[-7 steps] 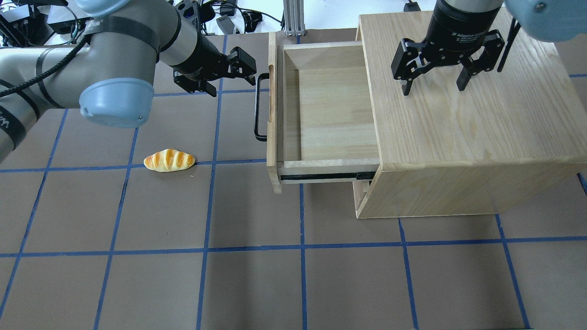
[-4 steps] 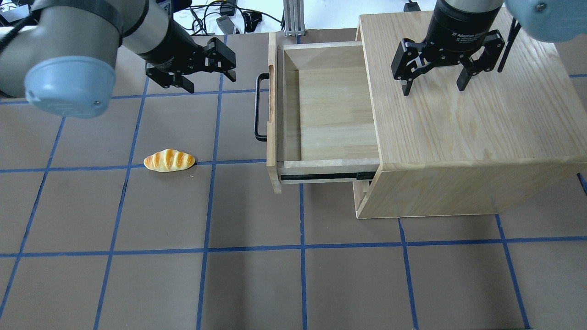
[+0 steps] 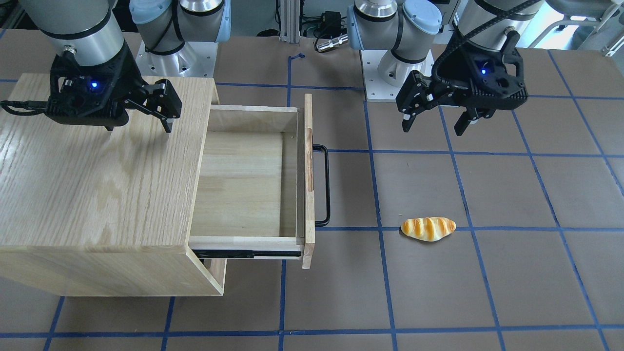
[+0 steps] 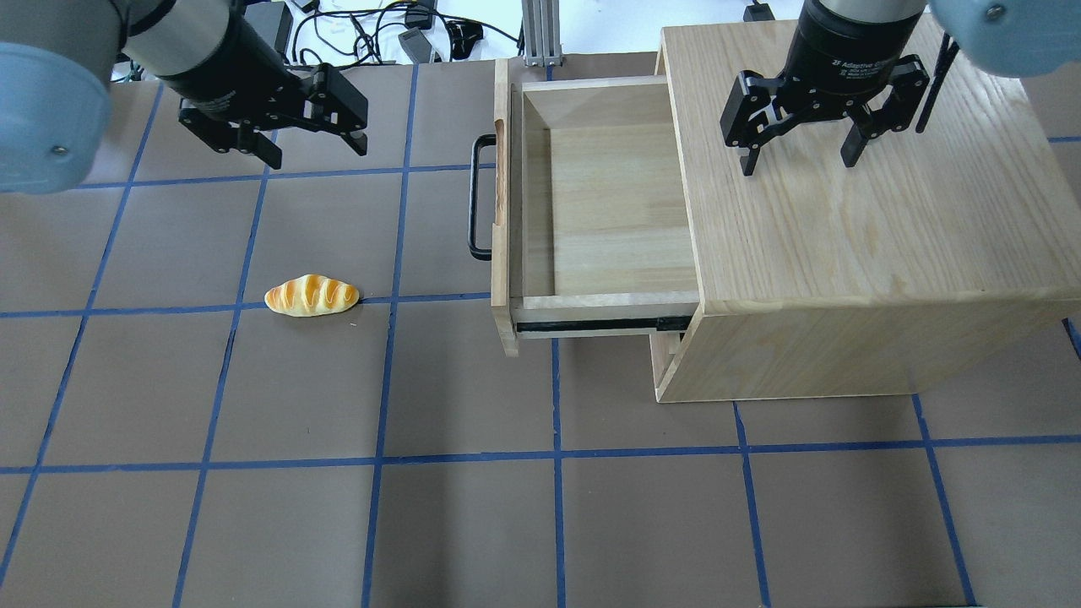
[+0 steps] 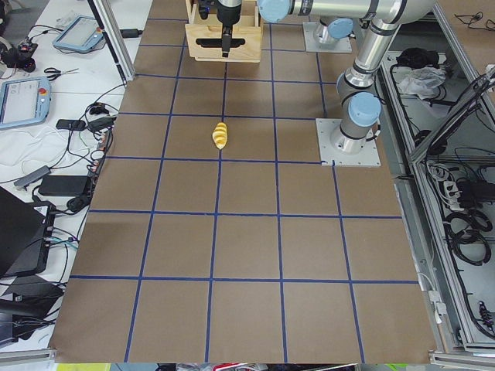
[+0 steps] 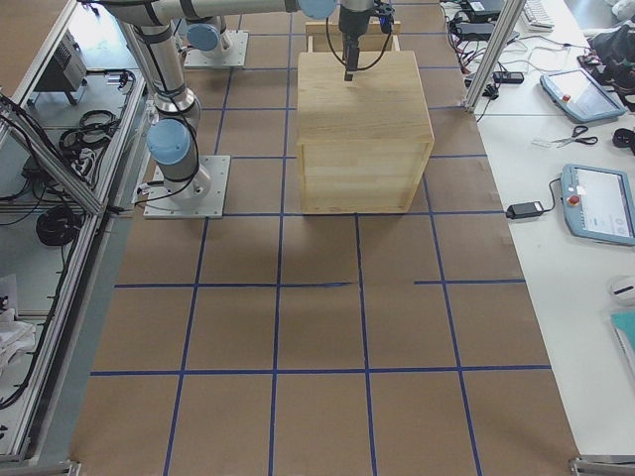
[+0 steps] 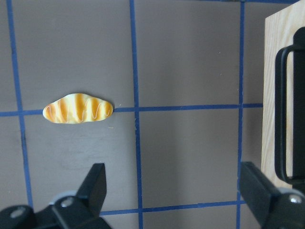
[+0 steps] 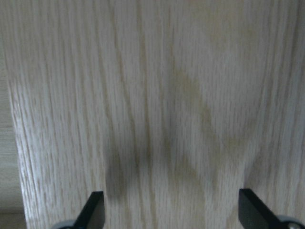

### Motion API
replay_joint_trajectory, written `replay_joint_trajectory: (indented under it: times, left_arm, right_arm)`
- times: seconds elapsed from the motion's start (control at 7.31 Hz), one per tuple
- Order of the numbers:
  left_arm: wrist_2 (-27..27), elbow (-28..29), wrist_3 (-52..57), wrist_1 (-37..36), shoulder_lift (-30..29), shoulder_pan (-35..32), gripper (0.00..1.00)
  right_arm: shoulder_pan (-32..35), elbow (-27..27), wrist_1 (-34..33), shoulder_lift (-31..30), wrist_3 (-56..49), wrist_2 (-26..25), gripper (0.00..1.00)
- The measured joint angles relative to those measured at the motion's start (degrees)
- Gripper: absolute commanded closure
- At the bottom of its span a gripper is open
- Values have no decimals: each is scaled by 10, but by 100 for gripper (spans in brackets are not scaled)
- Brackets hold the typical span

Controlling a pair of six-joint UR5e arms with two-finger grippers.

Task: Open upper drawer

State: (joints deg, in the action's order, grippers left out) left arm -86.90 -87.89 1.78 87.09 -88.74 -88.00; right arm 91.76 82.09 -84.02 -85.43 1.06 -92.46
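Seen from over the robot's shoulders, the brown bench (image 4: 676, 523) with its grid of blue tape lines fills the whole floor of the scene. On it, out toward 2 o'clock, sits a light oak-wood box cabinet (image 4: 887, 236), its broad top bare.

From the cabinet's 9 o'clock face the upper light-oak drawer (image 4: 608, 211) stands pulled well out, so that its pale plywood inside is open to view and a black slide rail shows along its near side. Its front panel is upright at the 9 o'clock end of the drawer.

The robot's right black two-finger end effector (image 4: 798, 165) hangs over the cabinet top near the 12 o'clock edge, fingers pointing down and spread wide with nothing between them. Its wrist view shows only wood grain and the two fingertips' shadows.

The left black two-finger end effector (image 4: 317, 152) hovers above the bench at about 10 o'clock from the drawer front, well apart from it. Its fingers are likewise spread wide and hold nothing.

The long black metal bar handle (image 4: 477, 198) juts from the front panel toward 9 o'clock, and nothing touches it.

A small golden, striped bread roll (image 4: 312, 295) lies on the bench at about 8 o'clock from the handle, right on a blue tape line.
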Motion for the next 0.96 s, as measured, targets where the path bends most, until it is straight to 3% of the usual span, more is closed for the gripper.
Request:
replay_joint_trajectory:
  times: [0.96]
  left_arm:
    - [-35,14,-3,62,23,2,0]
  right_arm:
    - [0,0,0,0,0,0,0]
